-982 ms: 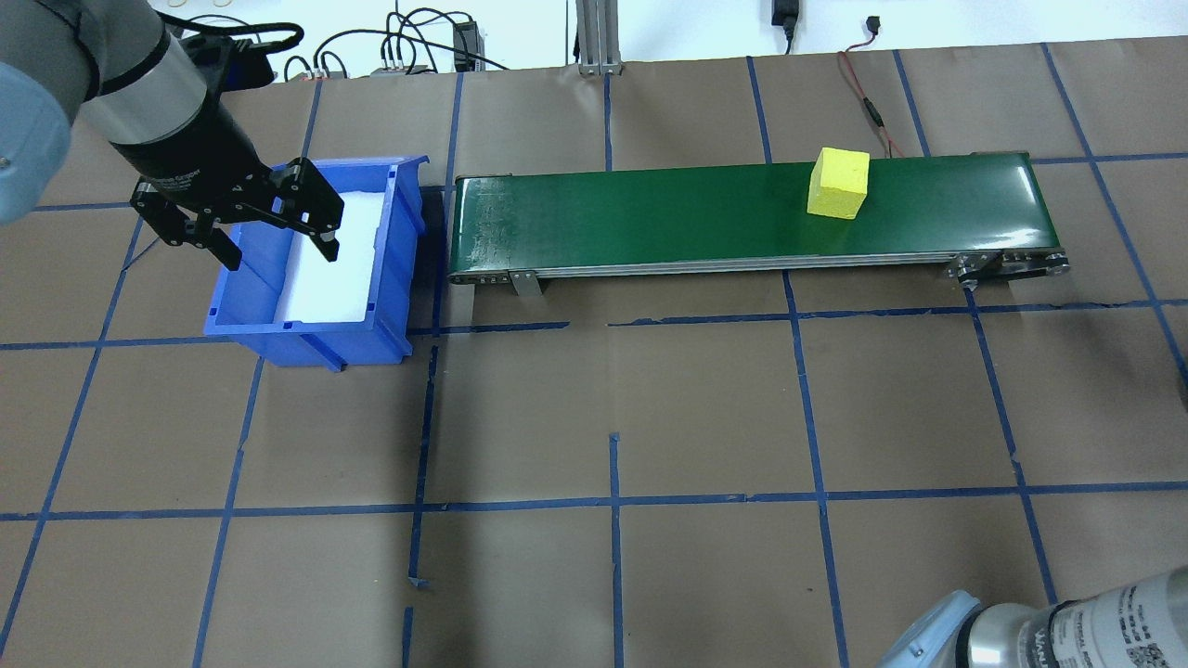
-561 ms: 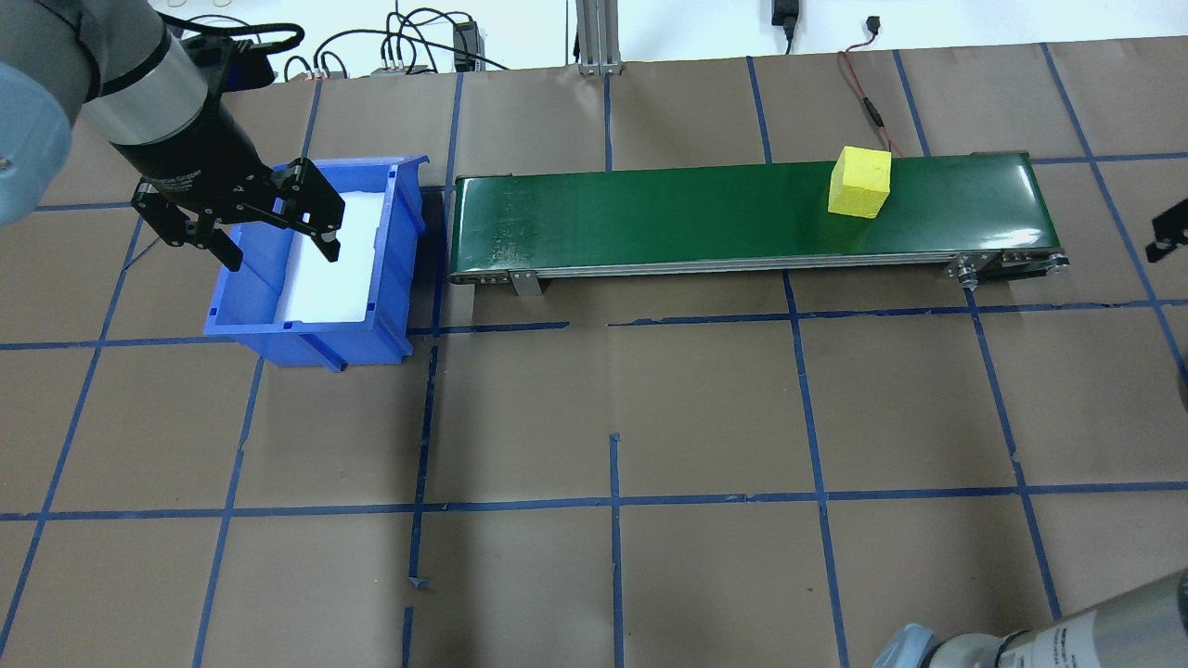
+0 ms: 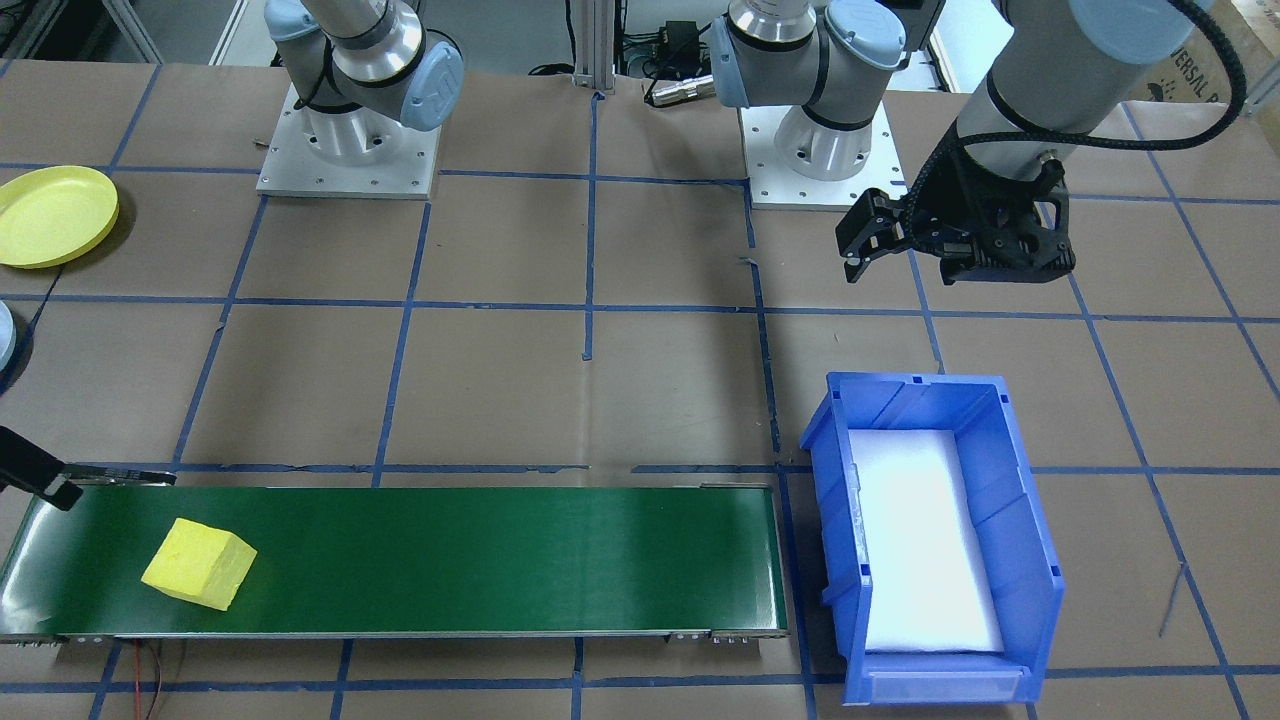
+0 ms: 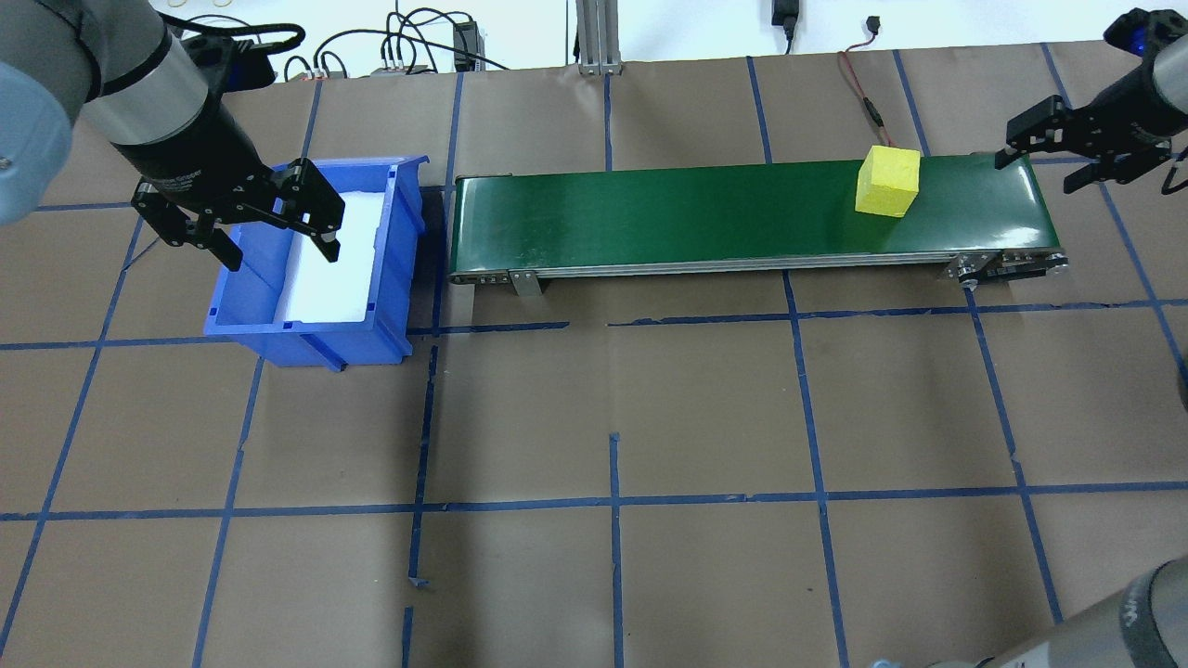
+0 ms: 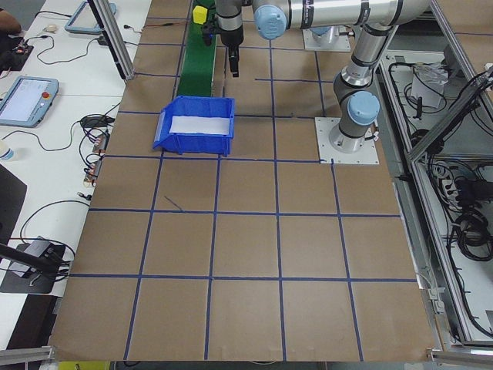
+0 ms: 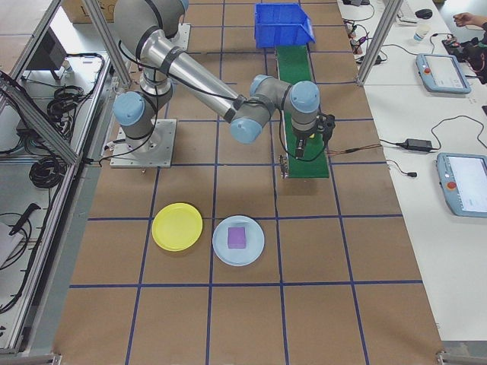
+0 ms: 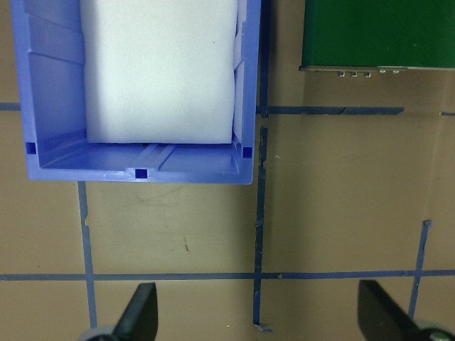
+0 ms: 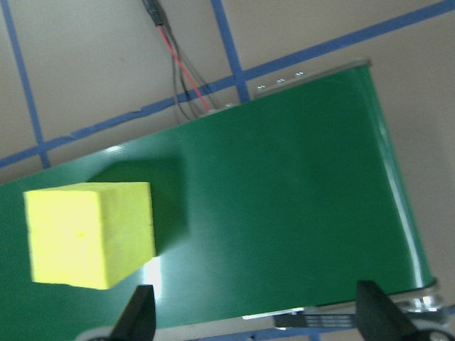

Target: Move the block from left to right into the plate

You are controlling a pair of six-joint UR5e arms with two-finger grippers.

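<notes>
A yellow block point(image 4: 888, 181) point(image 3: 198, 563) point(image 8: 89, 233) rides the green conveyor belt point(image 4: 668, 218) point(image 3: 450, 560) near its right end. My right gripper point(image 4: 1041, 170) point(image 8: 259, 316) hangs open just past that end, to the right of the block and apart from it. My left gripper point(image 4: 278, 252) point(image 7: 261, 316) is open and holds nothing, high above the table, off the near side of the blue bin point(image 4: 306, 334) point(image 3: 1020, 560). A yellow plate point(image 6: 177, 226) point(image 3: 55, 215) lies beside a light blue plate point(image 6: 221, 247), which holds a purple block point(image 6: 237, 237).
The blue bin has a white foam pad inside and stands at the belt's left end. A red cable point(image 4: 868, 102) runs behind the belt's right end. Cables and a power brick lie along the far table edge. Blue tape lines grid the brown tabletop.
The yellow block has travelled right along the belt. My right gripper has swung into view from the right edge to the belt's right end. The left arm has stayed still.
</notes>
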